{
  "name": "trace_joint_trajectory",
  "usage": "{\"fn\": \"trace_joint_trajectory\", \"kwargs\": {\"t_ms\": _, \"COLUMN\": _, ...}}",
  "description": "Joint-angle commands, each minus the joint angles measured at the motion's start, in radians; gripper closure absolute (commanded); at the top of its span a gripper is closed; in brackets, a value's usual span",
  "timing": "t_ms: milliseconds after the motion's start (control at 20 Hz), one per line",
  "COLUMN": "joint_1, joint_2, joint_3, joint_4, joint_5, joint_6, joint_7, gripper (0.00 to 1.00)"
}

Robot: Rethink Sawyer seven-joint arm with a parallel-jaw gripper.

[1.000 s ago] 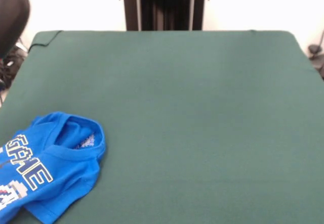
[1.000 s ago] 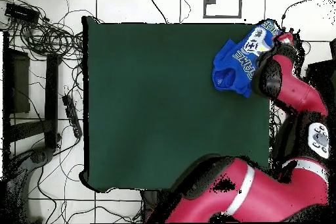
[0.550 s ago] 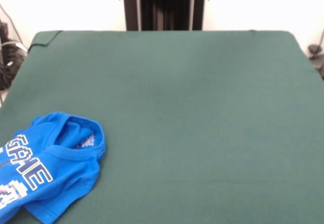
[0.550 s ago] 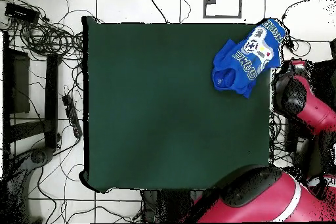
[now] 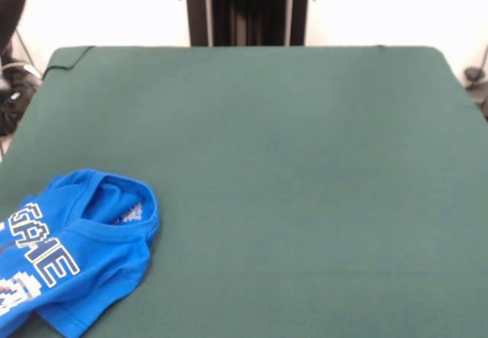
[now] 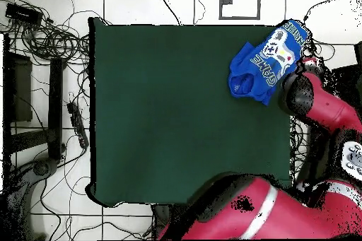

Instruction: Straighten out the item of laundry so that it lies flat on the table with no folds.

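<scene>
One blue T-shirt (image 5: 72,250) lay at the near left corner of the green table (image 5: 290,170) in the front view, which is the far right corner in the overhead view (image 6: 265,61). Part of the garment ran past the table's edge there: the front camera cut it off at the left and bottom of the picture, and from above its hem end hung out over the right-hand rim. The neck opening pointed toward the middle of the table, with the inside label showing in it. White pixel lettering (image 5: 42,250) ran across the chest, and the white-grey controller print (image 6: 281,40) sat beyond it toward the hem. The cloth was not flat; a fold lay along the side by the collar, and the sleeve nearest the front camera was doubled under. The rest of the felt top was bare of other things.

The red and black arm (image 6: 318,107) reached up along the table's right side in the overhead view, its dark end just beside the shirt. The pincer itself could not be made out in either view, so whether it stood wide or narrow could not be told.
</scene>
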Motion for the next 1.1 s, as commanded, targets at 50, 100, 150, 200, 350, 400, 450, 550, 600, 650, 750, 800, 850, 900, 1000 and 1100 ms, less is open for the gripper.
{"fn": "trace_joint_trajectory", "kwargs": {"t_ms": 50, "joint_1": 0.215, "joint_2": -0.07, "joint_3": -0.18, "joint_4": 0.12, "joint_5": 0.067, "joint_6": 0.282, "joint_7": 0.175, "gripper": 0.0}}
{"fn": "trace_joint_trajectory", "kwargs": {"t_ms": 100, "joint_1": 0.248, "joint_2": -0.073, "joint_3": -0.22, "joint_4": 0.122, "joint_5": 0.074, "joint_6": 0.306, "joint_7": 0.196, "gripper": 0.0}}
{"fn": "trace_joint_trajectory", "kwargs": {"t_ms": 150, "joint_1": 0.263, "joint_2": -0.074, "joint_3": -0.239, "joint_4": 0.122, "joint_5": 0.076, "joint_6": 0.309, "joint_7": 0.203, "gripper": 0.0}}
{"fn": "trace_joint_trajectory", "kwargs": {"t_ms": 200, "joint_1": 0.274, "joint_2": -0.08, "joint_3": -0.248, "joint_4": 0.121, "joint_5": 0.077, "joint_6": 0.31, "joint_7": 0.207, "gripper": 0.0}}
{"fn": "trace_joint_trajectory", "kwargs": {"t_ms": 350, "joint_1": 0.303, "joint_2": -0.081, "joint_3": -0.273, "joint_4": 0.114, "joint_5": 0.09, "joint_6": 0.329, "joint_7": 0.226, "gripper": 0.0}}
{"fn": "trace_joint_trajectory", "kwargs": {"t_ms": 400, "joint_1": 0.308, "joint_2": -0.082, "joint_3": -0.269, "joint_4": 0.112, "joint_5": 0.101, "joint_6": 0.341, "joint_7": 0.233, "gripper": 0.0}}
{"fn": "trace_joint_trajectory", "kwargs": {"t_ms": 450, "joint_1": 0.315, "joint_2": -0.079, "joint_3": -0.275, "joint_4": 0.109, "joint_5": 0.107, "joint_6": 0.35, "joint_7": 0.238, "gripper": 0.0}}
{"fn": "trace_joint_trajectory", "kwargs": {"t_ms": 550, "joint_1": 0.324, "joint_2": -0.073, "joint_3": -0.271, "joint_4": 0.095, "joint_5": 0.132, "joint_6": 0.373, "joint_7": 0.244, "gripper": 0.0}}
{"fn": "trace_joint_trajectory", "kwargs": {"t_ms": 600, "joint_1": 0.333, "joint_2": -0.063, "joint_3": -0.279, "joint_4": 0.082, "joint_5": 0.146, "joint_6": 0.382, "joint_7": 0.253, "gripper": 0.0}}
{"fn": "trace_joint_trajectory", "kwargs": {"t_ms": 650, "joint_1": 0.336, "joint_2": -0.059, "joint_3": -0.279, "joint_4": 0.08, "joint_5": 0.157, "joint_6": 0.382, "joint_7": 0.254, "gripper": 0.0}}
{"fn": "trace_joint_trajectory", "kwargs": {"t_ms": 750, "joint_1": 0.348, "joint_2": -0.049, "joint_3": -0.28, "joint_4": 0.071, "joint_5": 0.186, "joint_6": 0.398, "joint_7": 0.265, "gripper": 0.0}}
{"fn": "trace_joint_trajectory", "kwargs": {"t_ms": 800, "joint_1": 0.353, "joint_2": -0.041, "joint_3": -0.282, "joint_4": 0.064, "joint_5": 0.204, "joint_6": 0.406, "joint_7": 0.273, "gripper": 0.0}}
{"fn": "trace_joint_trajectory", "kwargs": {"t_ms": 850, "joint_1": 0.358, "joint_2": -0.034, "joint_3": -0.286, "joint_4": 0.061, "joint_5": 0.218, "joint_6": 0.405, "joint_7": 0.278, "gripper": 0.0}}
{"fn": "trace_joint_trajectory", "kwargs": {"t_ms": 900, "joint_1": 0.364, "joint_2": -0.02, "joint_3": -0.293, "joint_4": 0.054, "joint_5": 0.234, "joint_6": 0.404, "joint_7": 0.287, "gripper": 0.0}}
{"fn": "trace_joint_trajectory", "kwargs": {"t_ms": 1000, "joint_1": 0.383, "joint_2": 0.011, "joint_3": -0.329, "joint_4": 0.038, "joint_5": 0.26, "joint_6": 0.397, "joint_7": 0.31, "gripper": 0.0}}
{"fn": "trace_joint_trajectory", "kwargs": {"t_ms": 1100, "joint_1": 0.39, "joint_2": 0.016, "joint_3": -0.344, "joint_4": 0.034, "joint_5": 0.274, "joint_6": 0.398, "joint_7": 0.297, "gripper": 0.0}}
